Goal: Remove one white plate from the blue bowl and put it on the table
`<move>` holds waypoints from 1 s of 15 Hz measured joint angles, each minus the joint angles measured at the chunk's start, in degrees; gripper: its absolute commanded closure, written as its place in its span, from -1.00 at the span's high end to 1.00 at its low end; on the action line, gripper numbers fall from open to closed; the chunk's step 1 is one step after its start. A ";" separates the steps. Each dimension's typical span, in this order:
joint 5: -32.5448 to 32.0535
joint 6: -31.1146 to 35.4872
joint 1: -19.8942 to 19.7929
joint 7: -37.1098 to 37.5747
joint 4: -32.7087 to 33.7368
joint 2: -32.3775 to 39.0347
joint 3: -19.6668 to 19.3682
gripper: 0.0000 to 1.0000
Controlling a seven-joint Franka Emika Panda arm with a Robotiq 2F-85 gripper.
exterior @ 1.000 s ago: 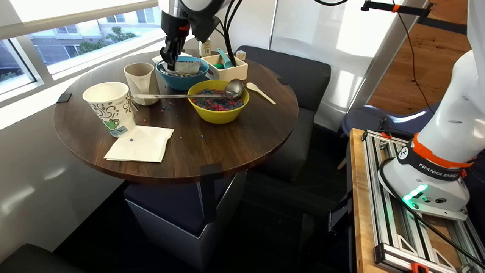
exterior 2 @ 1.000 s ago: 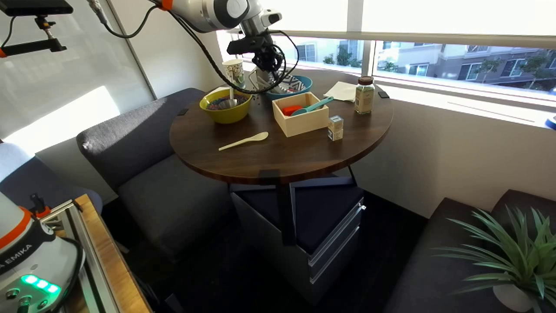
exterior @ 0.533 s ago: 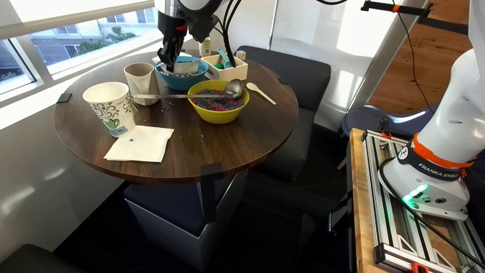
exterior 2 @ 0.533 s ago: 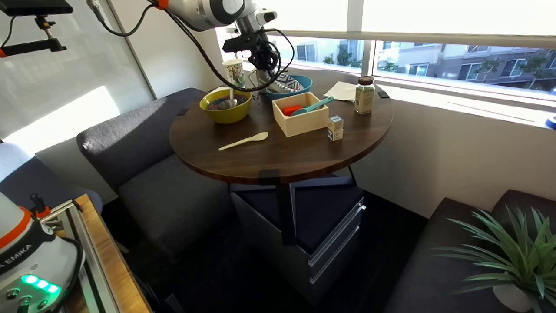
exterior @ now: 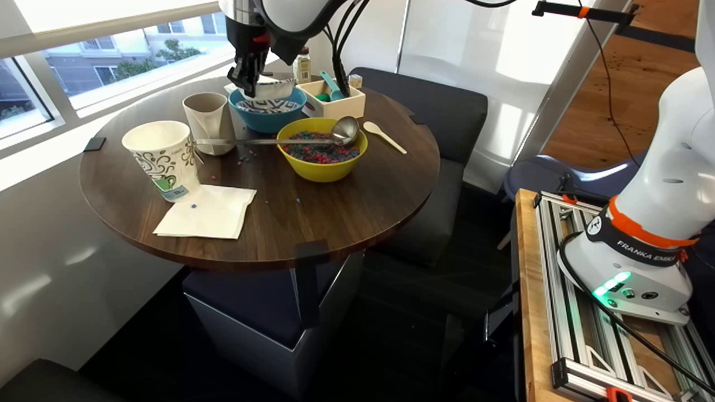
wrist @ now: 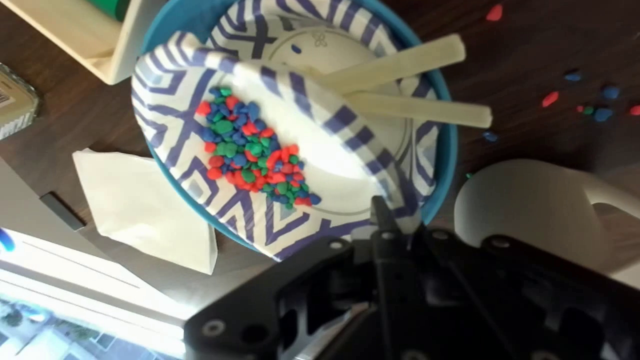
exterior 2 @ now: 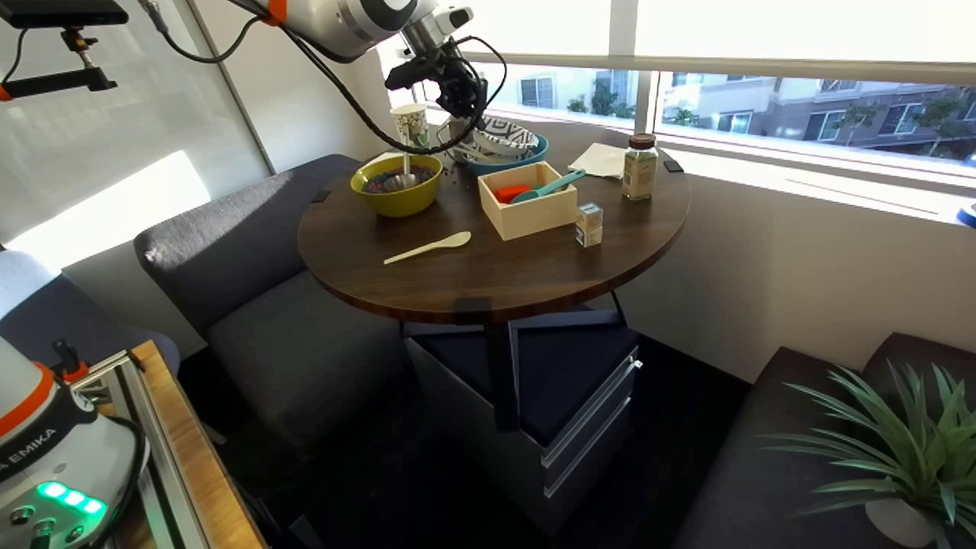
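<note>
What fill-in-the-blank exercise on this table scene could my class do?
1. The tool holds a tilted, patterned plate over the ____ bowl.
2. Bits on that plate are red, blue and ____.
3. Pale sticks in the wrist view number ____.
4. The jar lid is coloured ____.
Missing words: blue; green; two; brown.

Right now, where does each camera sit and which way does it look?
In an exterior view: off the white robot arm, looking down across the round brown wooden table, white napkin nearest; base right, black gripper top.
In an exterior view: likewise, but with the pale spoon nearest; base lower left, gripper top.
Wrist view: on the arm, facing down into the round blue bowl; gripper bottom, pinching a white patterned plate.
Both exterior views share the round yellow bowl.
</note>
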 measured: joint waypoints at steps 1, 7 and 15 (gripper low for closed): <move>-1.23 0.05 0.54 1.05 0.00 -0.08 -0.44 -0.98; -8.95 2.87 3.02 7.16 0.42 -0.95 -3.47 -0.98; -9.71 6.00 0.90 5.15 6.87 1.36 -4.74 -0.98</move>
